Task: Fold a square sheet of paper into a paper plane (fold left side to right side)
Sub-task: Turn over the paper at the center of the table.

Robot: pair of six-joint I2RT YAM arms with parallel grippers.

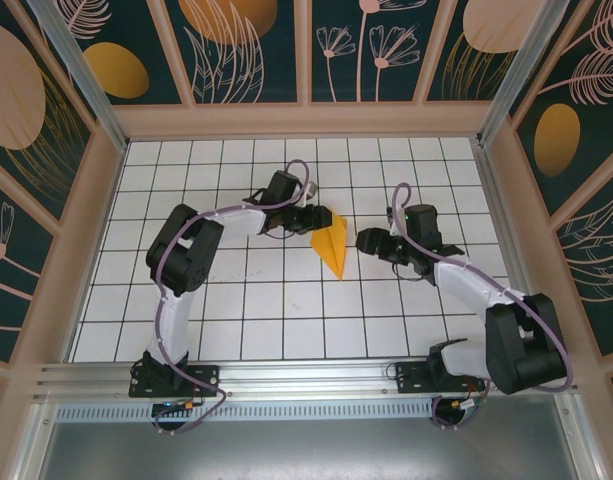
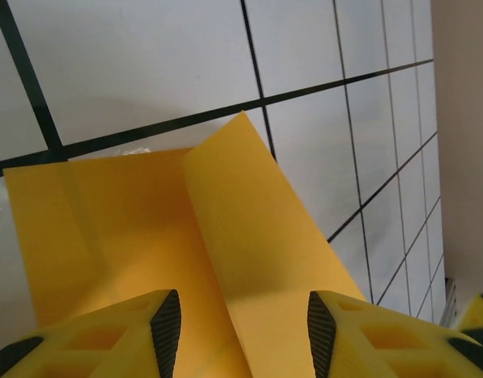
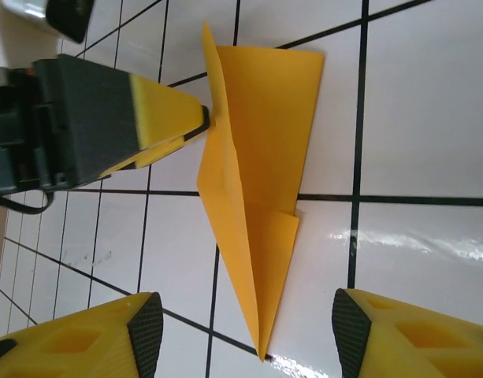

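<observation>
step: folding flap [image 2: 257,236] of paper plane [image 1: 332,248] rightward
left gripper [image 2: 243,319]: jaws spread around flap
right gripper [image 3: 245,319]: jaws spread, nothing between them
next: pinch flap, sweep right

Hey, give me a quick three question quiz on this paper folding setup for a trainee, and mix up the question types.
1. True or false: the right pincer is open and not touching the paper plane.
2. In the top view, the plane's pointed tip faces: A) toward the arm bases, B) away from them, C) sideways.
3. Fill in: the ___ pincer is at the plane's wide end.
Key: 1 true; 2 A; 3 left pincer.
</observation>
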